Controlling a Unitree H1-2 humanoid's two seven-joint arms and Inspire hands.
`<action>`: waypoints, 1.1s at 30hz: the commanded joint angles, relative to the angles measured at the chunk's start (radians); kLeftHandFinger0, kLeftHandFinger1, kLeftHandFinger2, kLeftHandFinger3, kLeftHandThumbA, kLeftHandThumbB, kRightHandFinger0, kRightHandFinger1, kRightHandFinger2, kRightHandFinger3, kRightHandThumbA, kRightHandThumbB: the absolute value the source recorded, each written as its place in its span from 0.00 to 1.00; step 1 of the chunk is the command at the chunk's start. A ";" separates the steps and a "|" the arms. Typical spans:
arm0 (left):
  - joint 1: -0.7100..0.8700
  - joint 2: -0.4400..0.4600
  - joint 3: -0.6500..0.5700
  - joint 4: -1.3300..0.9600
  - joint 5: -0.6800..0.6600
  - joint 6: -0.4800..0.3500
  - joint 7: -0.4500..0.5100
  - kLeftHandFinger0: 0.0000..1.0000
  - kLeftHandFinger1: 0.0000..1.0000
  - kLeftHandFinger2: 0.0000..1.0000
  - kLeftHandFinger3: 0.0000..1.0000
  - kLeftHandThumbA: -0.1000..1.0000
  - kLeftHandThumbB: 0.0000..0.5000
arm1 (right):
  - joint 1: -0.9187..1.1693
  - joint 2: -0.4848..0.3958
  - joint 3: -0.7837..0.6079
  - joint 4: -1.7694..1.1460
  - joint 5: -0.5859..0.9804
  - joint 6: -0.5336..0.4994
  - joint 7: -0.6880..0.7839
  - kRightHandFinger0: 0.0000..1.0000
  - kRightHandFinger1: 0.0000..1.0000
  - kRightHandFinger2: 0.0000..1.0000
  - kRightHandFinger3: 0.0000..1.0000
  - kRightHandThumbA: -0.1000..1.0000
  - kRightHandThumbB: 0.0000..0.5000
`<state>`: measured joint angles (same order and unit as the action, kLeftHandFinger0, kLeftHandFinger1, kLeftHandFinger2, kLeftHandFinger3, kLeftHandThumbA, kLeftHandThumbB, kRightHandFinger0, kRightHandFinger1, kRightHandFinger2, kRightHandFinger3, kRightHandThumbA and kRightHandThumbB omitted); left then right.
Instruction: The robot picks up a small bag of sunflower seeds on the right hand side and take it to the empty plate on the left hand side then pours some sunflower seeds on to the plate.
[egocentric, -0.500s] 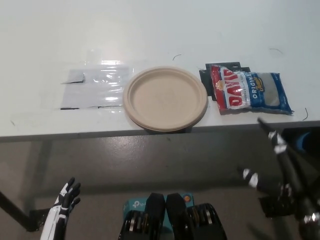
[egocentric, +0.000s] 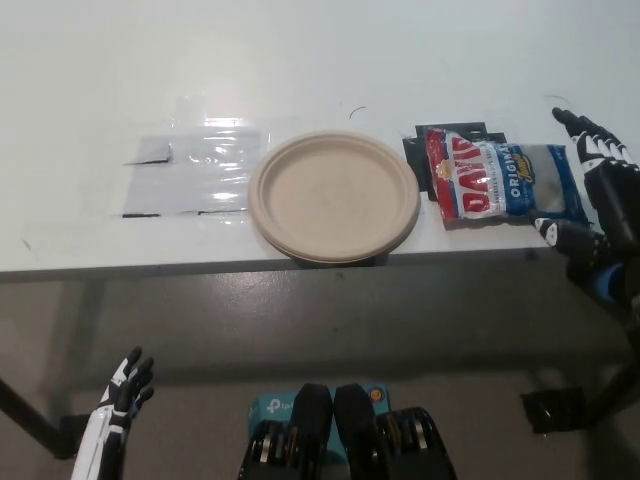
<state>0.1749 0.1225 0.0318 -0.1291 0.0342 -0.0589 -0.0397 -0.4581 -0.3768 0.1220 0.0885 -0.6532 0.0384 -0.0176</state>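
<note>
A red, white and blue bag of sunflower seeds (egocentric: 495, 180) lies flat on the white table (egocentric: 320, 60), right of an empty tan paper plate (egocentric: 333, 195). My black right hand (egocentric: 595, 195) hovers at the bag's right end, open, fingers spread over the table top, holding nothing. My white left hand (egocentric: 118, 410) hangs low at the bottom left, below the table, open and empty.
A clear plastic sheet (egocentric: 190, 170) lies taped on the table left of the plate. A black pad (egocentric: 415, 150) shows under the bag's left end. The table's front edge (egocentric: 200, 262) runs across the middle of the view.
My right hand has moved forward to the right end of the seed bag. The left hand has barely moved. Bag and plate have not moved.
</note>
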 joint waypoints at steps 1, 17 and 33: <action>-0.002 0.015 0.002 -0.017 -0.005 -0.024 -0.011 1.00 1.00 1.00 1.00 1.00 0.23 | -0.083 -0.038 0.025 0.051 -0.067 0.046 0.021 1.00 1.00 1.00 1.00 0.82 0.87; -0.026 0.029 0.010 -0.027 -0.014 -0.021 -0.015 1.00 1.00 1.00 1.00 1.00 0.22 | -0.153 -0.056 0.089 0.119 -0.067 0.092 0.106 1.00 1.00 1.00 1.00 0.88 1.00; -0.027 0.032 0.020 -0.026 -0.034 -0.026 -0.018 1.00 1.00 1.00 1.00 1.00 0.19 | -0.194 -0.040 0.130 0.235 -0.089 0.088 0.054 1.00 1.00 1.00 1.00 0.93 0.97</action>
<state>0.1555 0.1377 0.0496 -0.1292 0.0155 -0.0614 -0.0405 -0.5919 -0.4005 0.2502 0.3196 -0.7094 0.1192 0.0705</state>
